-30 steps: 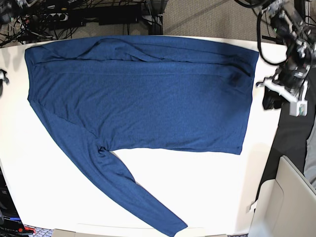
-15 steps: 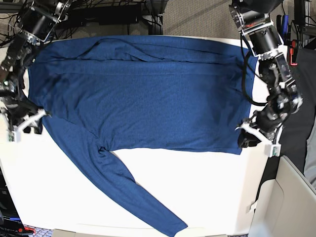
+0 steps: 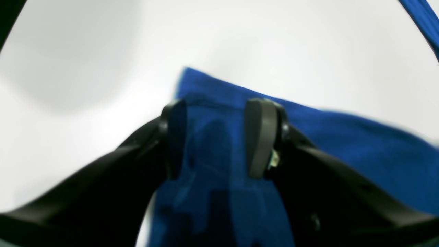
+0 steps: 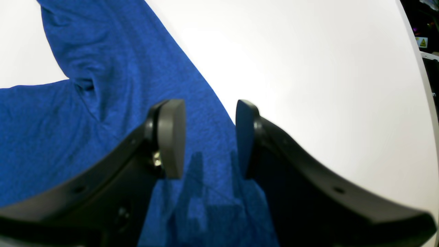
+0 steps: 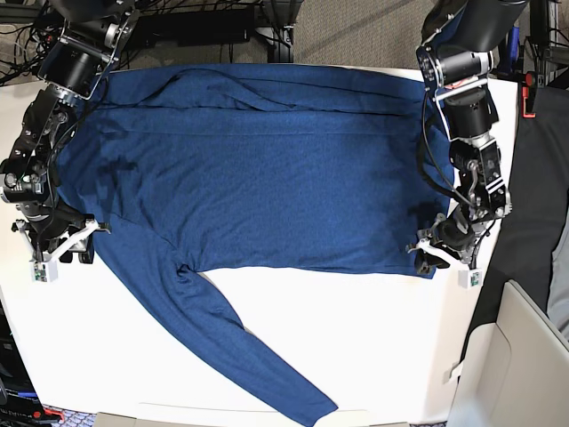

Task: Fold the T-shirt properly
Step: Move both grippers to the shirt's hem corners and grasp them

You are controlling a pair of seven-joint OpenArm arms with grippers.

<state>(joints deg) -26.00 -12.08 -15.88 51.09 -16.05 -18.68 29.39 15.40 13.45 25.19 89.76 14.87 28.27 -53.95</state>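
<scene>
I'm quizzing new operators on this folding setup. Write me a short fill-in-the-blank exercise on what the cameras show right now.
1. The T-shirt lying on the white table is plain navy ____.
2. The loose sleeve stretches toward the table's ____ edge in the base view.
3. The left gripper is at the shirt's lower ____ corner in the base view.
4. In the right wrist view, the right gripper has its fingers spread ____ over the fabric.

Missing words: blue; bottom; right; apart
</scene>
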